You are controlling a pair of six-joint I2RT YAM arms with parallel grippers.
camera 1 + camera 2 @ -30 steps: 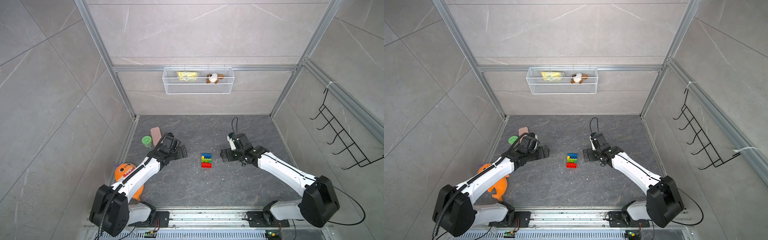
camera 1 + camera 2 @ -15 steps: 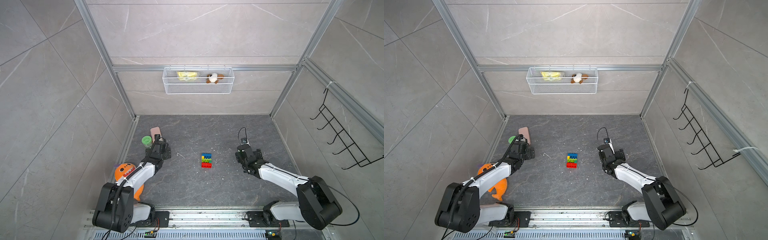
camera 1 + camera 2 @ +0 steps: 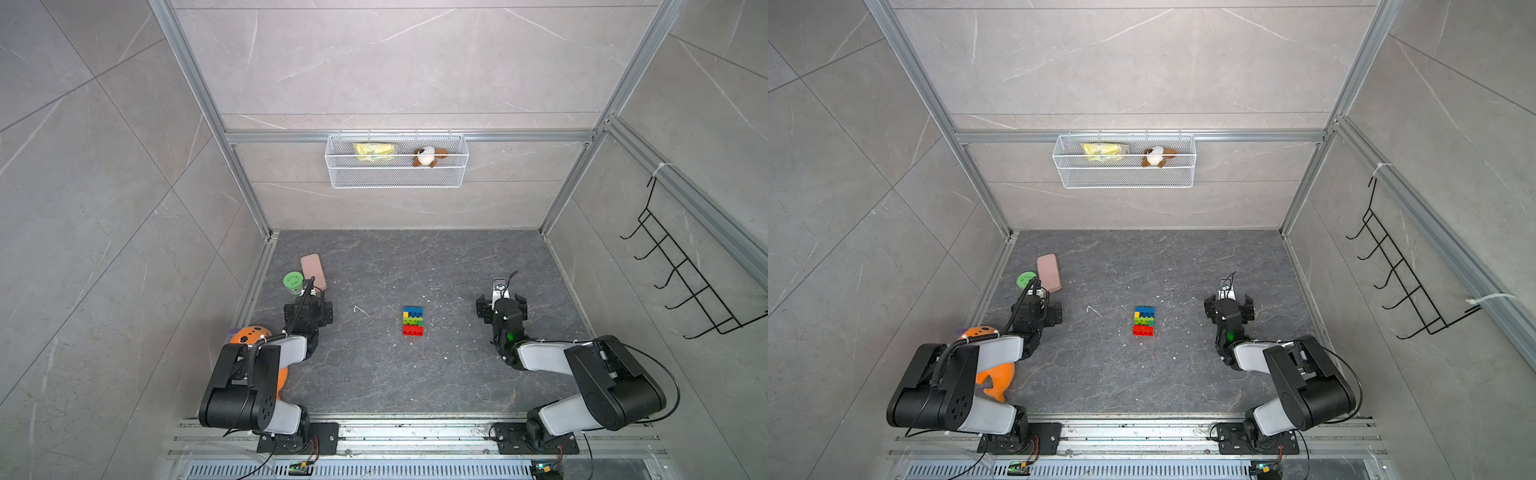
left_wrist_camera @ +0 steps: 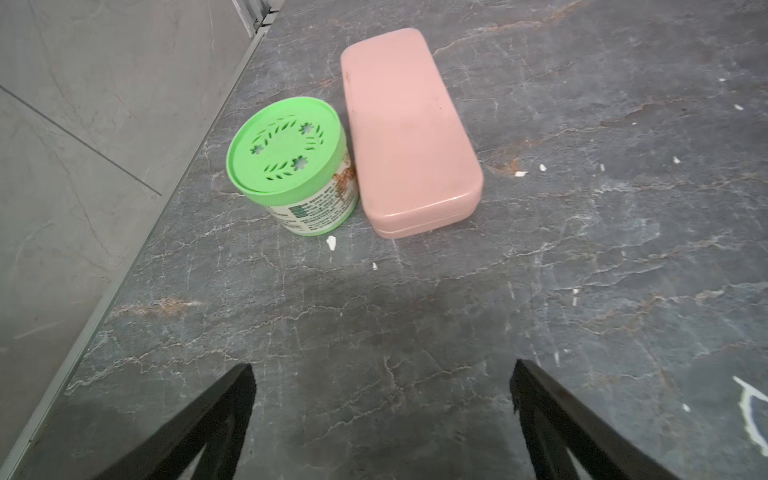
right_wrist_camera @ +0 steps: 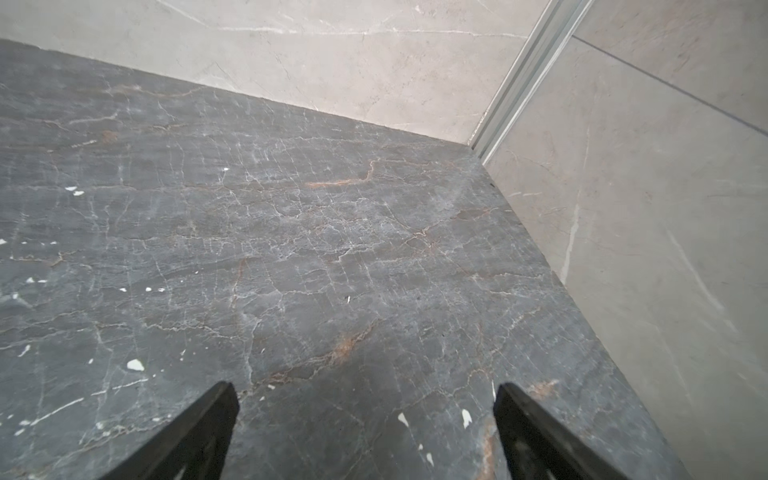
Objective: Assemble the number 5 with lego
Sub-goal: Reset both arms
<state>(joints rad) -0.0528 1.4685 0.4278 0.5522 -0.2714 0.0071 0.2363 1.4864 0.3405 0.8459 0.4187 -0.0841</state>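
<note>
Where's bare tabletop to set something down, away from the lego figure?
Free: the wide strip between the lego figure and the back wall; the gap between it and the open right claw; the front strip toward the rail. Crowded: the left edge, where green tub, pink case, open left claw and orange toy bunch together.

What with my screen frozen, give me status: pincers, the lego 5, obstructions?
Left pincer open, empty. Right pincer open, empty. Number 5 joined, centre, clear of both. Green jar, pink case ahead of left pincer, not blocking.
</note>
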